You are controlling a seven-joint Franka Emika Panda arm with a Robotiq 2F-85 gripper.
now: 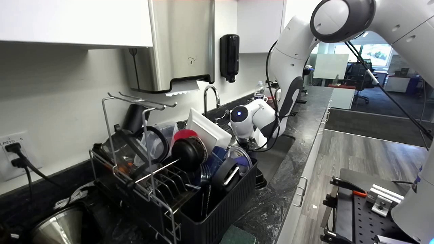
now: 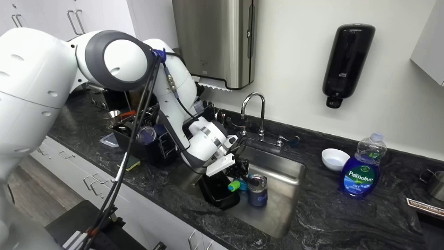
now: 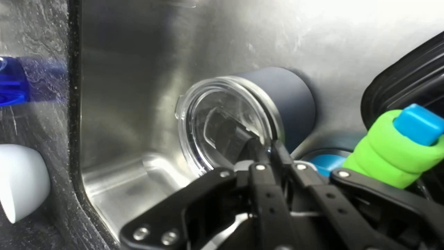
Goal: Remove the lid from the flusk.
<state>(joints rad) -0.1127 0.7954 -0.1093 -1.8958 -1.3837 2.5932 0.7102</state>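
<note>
Now | sink (image 2: 278, 205): blue flask (image 2: 257, 198), black tub (image 2: 218, 189) | flask: clear lid (image 3: 223, 106) atop | fingers (image 3: 281, 153): nearly together, pinching lid

Open across the bare sink (image 2: 279, 206) beside the flask (image 2: 257, 198), toward the soap bottle (image 2: 360, 173). Blocked on the opposite side by a green tube (image 2: 234, 186) and a black tray (image 3: 385, 86); hemmed at one edge by the tap (image 2: 262, 118). Apparently tight between hand (image 3: 272, 149) and lid (image 3: 222, 107), hard to judge for contact.

Bright glare whitens part of the sink (image 3: 388, 24)
</note>
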